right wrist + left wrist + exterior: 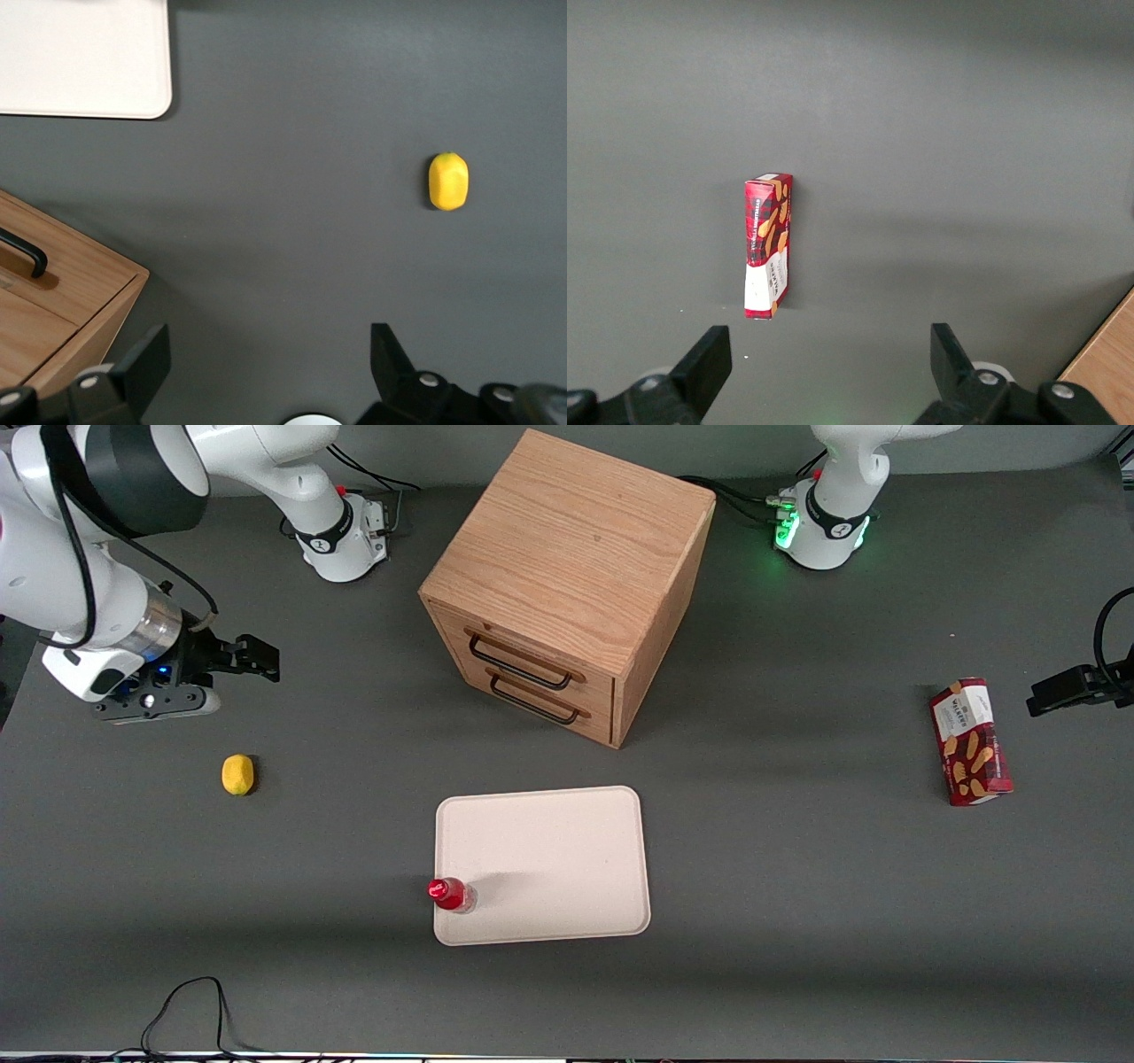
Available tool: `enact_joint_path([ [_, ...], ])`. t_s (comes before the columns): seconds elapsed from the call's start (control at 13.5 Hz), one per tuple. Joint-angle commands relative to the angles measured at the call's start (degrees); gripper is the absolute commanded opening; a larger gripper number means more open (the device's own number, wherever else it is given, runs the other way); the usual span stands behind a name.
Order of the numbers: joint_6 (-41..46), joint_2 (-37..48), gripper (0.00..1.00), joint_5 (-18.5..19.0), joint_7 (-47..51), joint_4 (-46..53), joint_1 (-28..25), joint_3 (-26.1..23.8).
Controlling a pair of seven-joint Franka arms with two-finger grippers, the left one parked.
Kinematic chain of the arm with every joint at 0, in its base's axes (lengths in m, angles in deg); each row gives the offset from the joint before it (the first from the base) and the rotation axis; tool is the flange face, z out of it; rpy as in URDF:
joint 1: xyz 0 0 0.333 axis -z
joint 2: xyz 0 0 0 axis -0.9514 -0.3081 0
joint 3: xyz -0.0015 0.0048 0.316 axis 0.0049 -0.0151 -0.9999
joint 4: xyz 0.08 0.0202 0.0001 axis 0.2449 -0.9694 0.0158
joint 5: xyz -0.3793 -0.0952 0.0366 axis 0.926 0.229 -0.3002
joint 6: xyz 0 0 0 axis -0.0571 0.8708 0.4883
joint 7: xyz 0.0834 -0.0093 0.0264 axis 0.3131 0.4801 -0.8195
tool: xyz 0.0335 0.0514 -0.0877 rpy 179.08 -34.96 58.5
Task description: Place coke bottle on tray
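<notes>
Read across the front view, the pincer (262, 661) comes first. It hangs above the desk (797, 921) at the working arm's end, well apart from everything the task concerns. The right wrist view shows its two fingers (146, 359) spread wide with only bare desk between them, so it is released and carries nothing. Judging from that, its work is over, though it is still moving.

At about 5 o'clock from the pincer a small yellow lemon (237, 774) lies on the desk, near the pincer but not under it. It has no part in the task.

Next comes the coke bottle (453, 894). It stands upright with its red cap toward the camera, inside the 7 o'clock corner of the tray (567, 841), close against the rim there. Its clear base appears to rest on the tray's floor rather than on the desk. That corner is on the working arm's side of the tray, so it is likely an easy reach. The placement looks done, though so near the rim a nudge could tip the bottle off.

The cream-white tray lies flat, and the rest of its surface is bare. At its 12 o'clock stands the wooden drawer cabinet (567, 584), turned at an angle, both black-handled drawers shut. There is a clear gap between cabinet and tray.

Last, at roughly 3 o'clock from the tray and toward the parked arm's end, a red biscuit box (970, 741) lies flat, well apart from the tray and untouched.
</notes>
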Motion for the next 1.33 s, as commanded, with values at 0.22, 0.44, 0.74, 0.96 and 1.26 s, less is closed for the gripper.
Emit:
enact_joint_path([
  [0.22, 1.08, -0.45, 1.00, -0.21, -5.16, 3.22, 4.83, 0.66],
  [0.44, 3.36, -2.20, 1.00, -0.57, -5.34, 6.73, 5.71, 0.58],
  [0.74, 4.51, -3.09, 1.00, -0.39, -4.46, 8.24, 3.96, -0.66],
  [0.96, 4.51, -3.09, 1.00, -0.39, -4.37, 8.24, 2.72, -0.30],
  [1.26, 4.51, -3.09, 1.00, -0.57, -4.63, 8.58, 2.89, -0.13],
])
